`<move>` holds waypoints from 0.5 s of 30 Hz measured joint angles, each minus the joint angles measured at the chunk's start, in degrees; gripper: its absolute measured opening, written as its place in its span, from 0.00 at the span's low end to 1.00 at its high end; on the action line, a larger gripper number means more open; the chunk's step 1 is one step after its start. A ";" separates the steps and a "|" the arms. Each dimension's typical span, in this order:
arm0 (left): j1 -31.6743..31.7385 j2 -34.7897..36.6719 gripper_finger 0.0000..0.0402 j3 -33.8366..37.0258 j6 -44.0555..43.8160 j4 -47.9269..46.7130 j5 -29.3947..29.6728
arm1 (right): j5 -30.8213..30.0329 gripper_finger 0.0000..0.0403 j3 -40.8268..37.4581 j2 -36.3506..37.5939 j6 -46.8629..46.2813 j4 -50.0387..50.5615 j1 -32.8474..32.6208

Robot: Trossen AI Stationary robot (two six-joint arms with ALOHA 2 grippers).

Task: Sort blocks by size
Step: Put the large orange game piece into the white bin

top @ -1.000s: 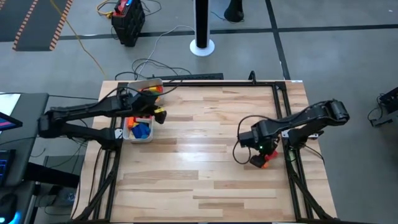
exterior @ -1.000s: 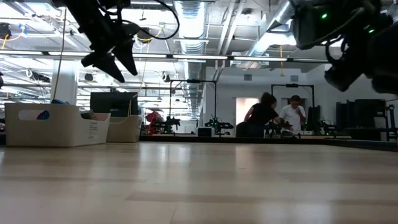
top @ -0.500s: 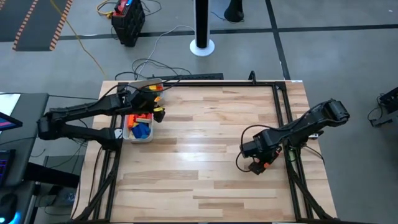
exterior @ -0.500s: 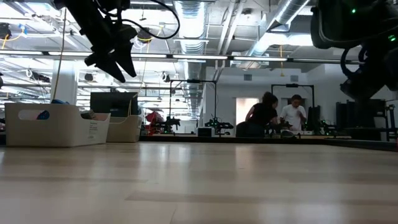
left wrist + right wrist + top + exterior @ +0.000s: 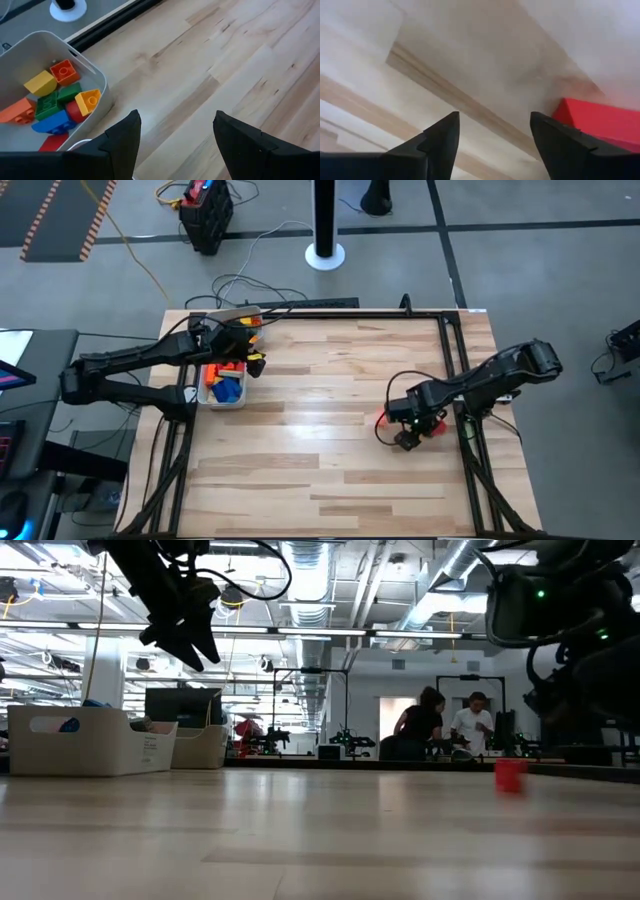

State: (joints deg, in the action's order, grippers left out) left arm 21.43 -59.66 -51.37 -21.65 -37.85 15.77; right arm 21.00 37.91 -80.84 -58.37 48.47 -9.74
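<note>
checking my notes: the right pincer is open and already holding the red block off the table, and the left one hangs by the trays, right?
Not quite. The right pincer is open, but the red block sits on the table beside it, ungripped, as the right wrist and low views show. The left pincer does hang by the trays.

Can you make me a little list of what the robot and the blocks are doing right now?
left gripper: open, empty, waiting beside the tray
tray: white, at the table's left edge, holding the sorted blocks in red, yellow, green, orange and blue
right gripper: open, low over the table's right side
red block: on the table, beside the right gripper, not held
</note>
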 joint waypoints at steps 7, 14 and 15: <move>0.00 0.00 0.59 0.00 -2.03 -0.04 -1.23 | -2.32 0.67 5.10 -0.09 7.51 0.08 2.46; 0.00 0.00 0.59 0.00 -3.39 0.02 -2.53 | -15.69 0.67 14.31 -0.05 32.95 -4.98 4.86; 0.00 0.00 0.59 0.00 -3.72 0.02 -2.65 | -16.11 0.67 14.67 -0.04 36.63 -6.38 5.79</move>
State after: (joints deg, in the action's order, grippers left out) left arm 21.43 -59.66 -51.37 -25.37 -37.82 13.12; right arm 4.88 52.58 -80.88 -21.74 42.09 -3.95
